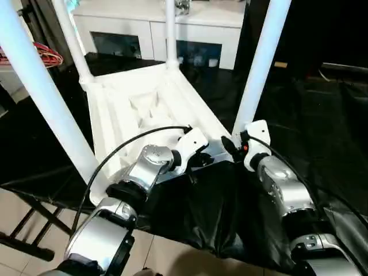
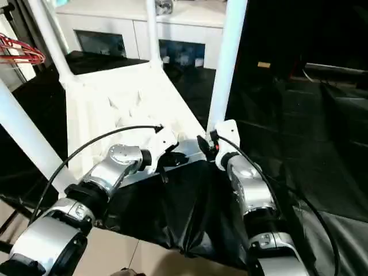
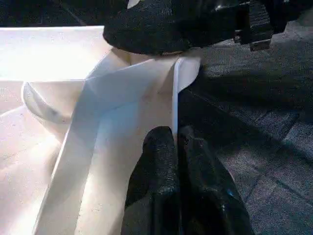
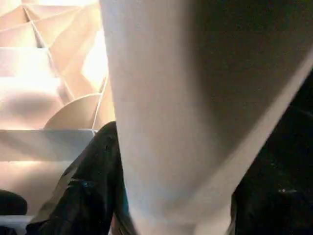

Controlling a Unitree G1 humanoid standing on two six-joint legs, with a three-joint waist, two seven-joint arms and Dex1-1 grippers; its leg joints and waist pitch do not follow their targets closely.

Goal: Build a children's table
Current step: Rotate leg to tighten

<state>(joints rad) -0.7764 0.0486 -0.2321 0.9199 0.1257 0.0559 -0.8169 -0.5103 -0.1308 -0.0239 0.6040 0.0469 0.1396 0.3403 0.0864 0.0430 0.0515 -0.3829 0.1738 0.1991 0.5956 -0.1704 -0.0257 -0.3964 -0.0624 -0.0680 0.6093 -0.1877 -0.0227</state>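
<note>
The white tabletop (image 1: pixel 144 109) lies upside down on a black cloth, its ribbed underside facing up. Long white legs stand in its corner sockets: near left (image 1: pixel 40 92), far left (image 1: pixel 72 40), far right (image 1: pixel 171 34) and near right (image 1: pixel 259 69). My left gripper (image 3: pixel 175 134) is shut on the thin near rim (image 3: pixel 175 98) of the tabletop, close to the near right corner. My right gripper (image 1: pixel 236 146) is at the foot of the near right leg (image 4: pixel 186 98), which sits between its black fingers (image 4: pixel 83 196).
A white cabinet (image 1: pixel 195 29) with glass doors stands behind the tabletop. A coil of red cable (image 1: pixel 49 54) lies at the far left. The black cloth (image 1: pixel 218 207) hangs over the near edge of the work surface, with tiled floor below.
</note>
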